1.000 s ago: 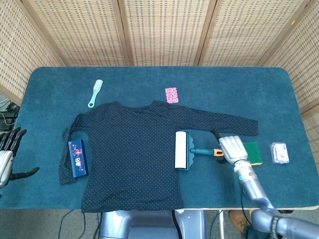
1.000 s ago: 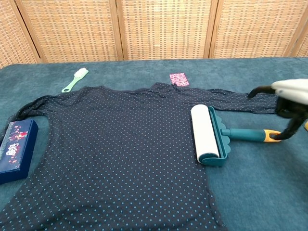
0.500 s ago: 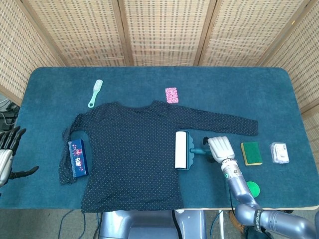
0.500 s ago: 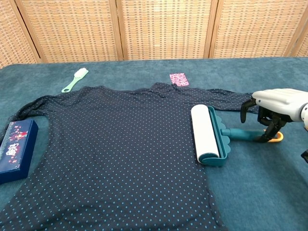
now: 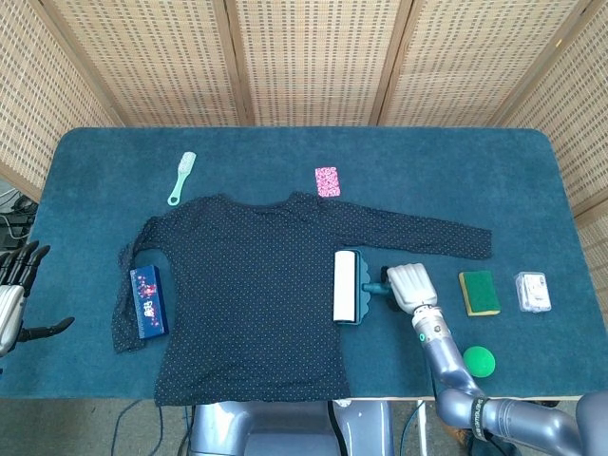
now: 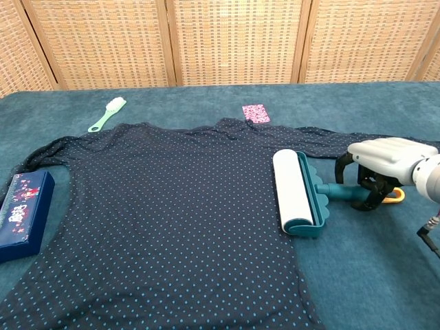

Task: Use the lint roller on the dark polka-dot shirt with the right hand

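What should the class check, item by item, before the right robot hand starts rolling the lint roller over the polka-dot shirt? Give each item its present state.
1. Right robot hand over the handle of the lint roller: ok, fingers curl around it.
2. Grip firm enough to lift: cannot tell; contact under the palm is hidden.
3. Roller head on the shirt: ok, it rests at the shirt's edge, near the sleeve.
4. Shirt spread flat: ok, mostly smooth.
5. Rolling path clear: not ok at the far side, where the blue box lies on a sleeve.
6. Left robot hand out of the way: ok, at the table edge.
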You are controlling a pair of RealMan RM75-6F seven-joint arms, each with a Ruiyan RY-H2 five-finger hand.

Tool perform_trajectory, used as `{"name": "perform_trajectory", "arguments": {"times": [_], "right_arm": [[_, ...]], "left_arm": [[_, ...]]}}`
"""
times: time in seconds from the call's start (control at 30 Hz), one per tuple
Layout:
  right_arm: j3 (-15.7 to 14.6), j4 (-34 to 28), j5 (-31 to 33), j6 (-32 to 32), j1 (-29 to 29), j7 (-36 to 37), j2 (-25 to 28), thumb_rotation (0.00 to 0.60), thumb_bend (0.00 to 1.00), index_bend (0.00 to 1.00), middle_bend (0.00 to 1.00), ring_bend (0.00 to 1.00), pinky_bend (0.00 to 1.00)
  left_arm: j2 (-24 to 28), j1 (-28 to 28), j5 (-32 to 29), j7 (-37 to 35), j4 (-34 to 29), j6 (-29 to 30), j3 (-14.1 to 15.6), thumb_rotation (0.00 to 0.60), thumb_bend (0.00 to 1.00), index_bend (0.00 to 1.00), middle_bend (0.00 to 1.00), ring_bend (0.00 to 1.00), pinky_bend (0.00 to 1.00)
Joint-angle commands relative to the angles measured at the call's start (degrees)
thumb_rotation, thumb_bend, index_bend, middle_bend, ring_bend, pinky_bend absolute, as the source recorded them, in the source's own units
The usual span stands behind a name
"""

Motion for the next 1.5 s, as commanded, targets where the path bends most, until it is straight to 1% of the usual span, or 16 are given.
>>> {"name": "perform_trajectory", "arguments": {"times": [0.03,0.1,0.13,0.2,0.27,0.37,0.57,0.77,0.8,0.93,1.03,1.1,1.17,1.27,1.33,1.5], "right_arm": [[-0.34,0.61,0.37,0.00,0.20,-0.38,-0.59,0.600,0.45,0.45,1.00,1.00,1.00],[-0.44,1.09,0.50,0.11,0.30,-0.52,-0.93,0.600,0.49,0.46,1.00,1.00,1.00],[-0.57,1.40,0.45,0.20,0.35,-0.58,-1.11,0.600,0.53,0.47,1.00,1.00,1.00],[-0.74,1.75,0.22,0.37,0.34,-0.42,-1.33,0.600,0.62,0.51,1.00,1.00,1.00],[-0.88,2.05,-0.46,0.95,0.24,-0.12,-1.52,0.600,0.75,0.58,1.00,1.00,1.00],[-0.71,1.71,-1.45,1.78,0.15,0.50,-1.43,0.600,0.82,0.61,1.00,1.00,1.00],[0.04,-0.51,-2.34,3.21,1.09,-1.64,-0.12,0.600,0.84,0.63,1.00,1.00,1.00],[1.46,-4.09,-0.36,5.19,3.69,-9.54,1.26,0.600,0.85,0.65,1.00,1.00,1.00],[1.74,-4.73,0.22,5.78,4.57,-12.14,1.38,0.600,0.85,0.66,1.00,1.00,1.00],[3.06,-6.47,4.17,7.78,7.78,-21.44,1.09,0.600,0.86,0.67,1.00,1.00,1.00],[3.94,-7.68,8.69,9.92,11.09,-30.91,0.46,0.600,0.86,0.68,1.00,1.00,1.00],[4.74,-8.88,13.16,12.22,13.54,-38.06,-0.27,0.600,0.86,0.69,1.00,1.00,1.00],[5.75,-9.78,17.08,14.38,15.55,-43.15,-1.18,0.600,0.86,0.69,1.00,1.00,1.00],[7.70,-10.29,22.78,17.47,18.34,-48.66,-3.01,0.600,0.86,0.69,1.00,1.00,1.00],[8.51,-9.64,25.10,18.95,19.91,-51.02,-4.20,0.600,0.86,0.69,1.00,1.00,1.00],[8.95,-6.40,28.35,21.12,23.08,-55.10,-7.15,0.600,0.86,0.70,1.00,1.00,1.00]], "left_arm": [[0.01,-0.02,0.02,-0.05,0.01,-0.01,0.01,0.600,0.00,0.00,0.00,0.00,0.00],[0.05,-0.02,0.01,-0.17,0.01,-0.01,0.00,0.600,0.00,0.00,0.00,0.00,0.00],[0.06,-0.02,-0.04,-0.26,0.06,-0.02,0.00,0.600,0.00,0.00,0.00,0.00,0.00],[0.10,-0.04,-0.08,-0.47,0.06,-0.04,-0.05,0.600,0.00,0.00,0.00,0.00,0.00],[0.13,-0.03,-0.05,-0.60,0.09,-0.05,-0.02,0.600,0.00,0.00,0.00,0.00,0.00],[0.17,-0.05,0.04,-0.67,0.06,-0.09,0.04,0.600,0.00,0.00,0.00,0.00,0.00],[0.25,-0.10,0.07,-0.84,0.00,-0.19,0.07,0.600,0.00,0.00,0.00,0.00,0.00],[0.41,-0.22,-0.11,-1.42,0.07,-0.49,0.02,0.600,0.00,0.00,0.00,0.00,0.00],[0.46,-0.28,-0.14,-1.59,0.10,-0.64,0.01,0.600,0.00,0.00,0.00,0.00,0.00],[0.67,-0.49,-0.15,-2.33,0.28,-1.14,0.01,0.600,0.00,0.00,0.00,0.00,0.00],[0.86,-0.70,-0.24,-3.14,0.58,-1.68,-0.02,0.600,0.00,0.00,0.00,0.00,0.00],[0.99,-0.93,-0.41,-3.85,0.87,-2.22,-0.09,0.600,0.00,0.00,0.00,0.00,0.00],[1.13,-1.11,-0.58,-4.47,1.08,-2.60,-0.20,0.600,0.00,0.00,0.00,0.00,0.00],[1.30,-1.40,-0.75,-5.36,1.39,-3.28,-0.26,0.600,0.00,0.00,0.00,0.00,0.00],[1.41,-1.59,-0.86,-5.92,1.59,-3.77,-0.27,0.600,0.00,0.00,0.00,0.00,0.00],[1.68,-2.02,-1.20,-7.28,2.02,-4.72,-0.43,0.600,0.00,0.00,0.00,0.00,0.00]]}}
